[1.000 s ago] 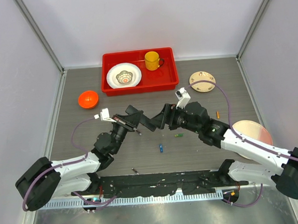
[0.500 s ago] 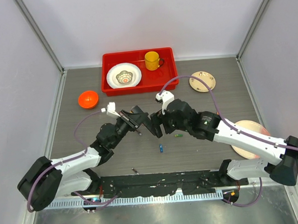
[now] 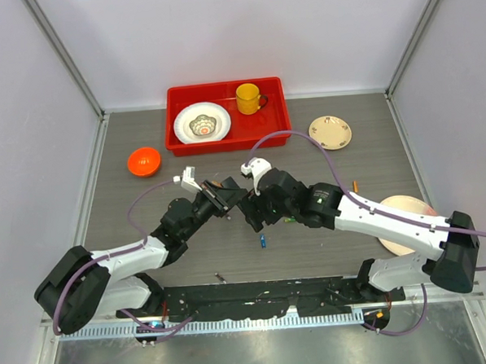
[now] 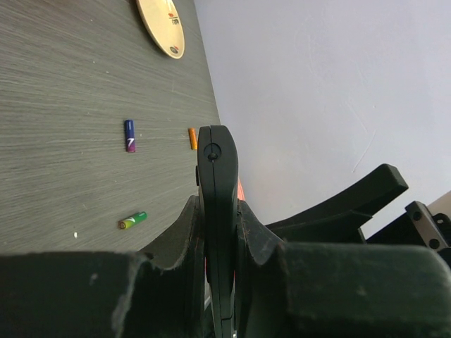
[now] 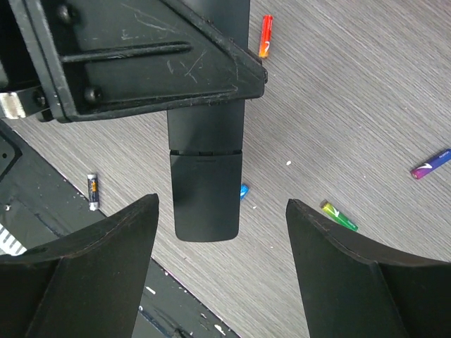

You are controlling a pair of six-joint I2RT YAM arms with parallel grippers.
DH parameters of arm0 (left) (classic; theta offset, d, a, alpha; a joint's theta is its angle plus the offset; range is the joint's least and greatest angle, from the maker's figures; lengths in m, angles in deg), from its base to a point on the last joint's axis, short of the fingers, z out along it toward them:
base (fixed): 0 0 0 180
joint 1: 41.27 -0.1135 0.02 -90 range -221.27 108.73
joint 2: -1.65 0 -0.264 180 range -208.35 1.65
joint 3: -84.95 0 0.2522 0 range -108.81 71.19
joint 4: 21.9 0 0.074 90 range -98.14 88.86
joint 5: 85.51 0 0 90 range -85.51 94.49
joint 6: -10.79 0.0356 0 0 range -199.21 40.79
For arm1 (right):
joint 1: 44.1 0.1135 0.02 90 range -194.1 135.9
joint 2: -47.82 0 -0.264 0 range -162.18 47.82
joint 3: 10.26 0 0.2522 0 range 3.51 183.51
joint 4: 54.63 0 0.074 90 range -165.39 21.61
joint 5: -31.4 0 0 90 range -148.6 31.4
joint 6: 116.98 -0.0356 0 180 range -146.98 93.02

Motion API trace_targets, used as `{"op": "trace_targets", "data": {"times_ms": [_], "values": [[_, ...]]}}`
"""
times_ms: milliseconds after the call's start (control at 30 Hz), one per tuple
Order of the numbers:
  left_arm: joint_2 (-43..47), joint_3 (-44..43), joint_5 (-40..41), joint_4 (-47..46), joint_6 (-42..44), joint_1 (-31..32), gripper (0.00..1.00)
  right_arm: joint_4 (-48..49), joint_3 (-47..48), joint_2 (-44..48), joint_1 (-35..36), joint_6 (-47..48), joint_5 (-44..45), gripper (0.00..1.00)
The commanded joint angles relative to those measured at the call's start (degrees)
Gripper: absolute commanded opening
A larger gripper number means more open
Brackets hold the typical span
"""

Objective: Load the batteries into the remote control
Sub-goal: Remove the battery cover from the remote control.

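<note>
My left gripper point(image 3: 228, 201) is shut on the remote control point(image 4: 217, 204), a slim black bar held edge-on above the table. In the right wrist view the remote's free end point(image 5: 206, 190) sticks out between my right gripper's point(image 5: 222, 204) wide-open fingers, which touch nothing. In the top view the right gripper point(image 3: 251, 218) faces the left one closely. Batteries lie loose on the table: a blue one point(image 3: 262, 241), a green one point(image 3: 291, 220), an orange one point(image 3: 356, 184) and a dark one point(image 3: 220, 276). The right wrist view also shows a green battery point(image 5: 340, 216) and an orange battery point(image 5: 266, 35).
A red tray point(image 3: 176, 145) with a plate and a yellow mug point(image 3: 248, 98) stands at the back. An orange bowl point(image 3: 144, 161) is at the left, a cream plate point(image 3: 330, 132) at the back right, and a pink plate point(image 3: 397, 203) under the right arm.
My right gripper has turned and sunk a little beside the remote held in my left gripper. The left gripper has shifted slightly right, still holding the remote.
</note>
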Motion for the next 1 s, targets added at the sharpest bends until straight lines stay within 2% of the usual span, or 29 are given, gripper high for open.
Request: {"op": "trace_targets", "data": {"times_ms": [0,167,267,367,533,767,967], "values": [[0.33,-2.31,-1.05,-3.65,-0.41,-0.19,0.00,0.56,1.79,-1.34,0.41,0.72,1.14,0.77],[0.59,-2.04,-1.05,-3.82,-0.32,-0.27,0.00,1.27,1.70,-1.95,0.50,0.81,0.35,0.70],[0.68,-1.78,-0.79,-4.18,-0.32,-0.27,0.00,1.27,1.97,-2.39,0.50,0.90,-0.01,0.60],[0.68,-1.78,-0.70,-4.44,-0.32,-0.19,0.00,0.83,1.88,-2.66,0.41,0.90,-0.27,0.55],[0.86,-1.25,-0.17,-4.97,-0.41,-0.19,0.00,0.57,1.44,-2.75,0.50,0.72,-1.15,0.52],[1.30,-1.17,0.44,-4.36,0.29,-0.27,0.00,-0.14,1.88,-1.69,0.50,0.55,-0.71,0.40],[1.74,-1.08,0.71,-3.48,1.18,-0.98,0.00,-1.89,2.49,0.67,0.41,0.63,-0.09,0.37]]}}
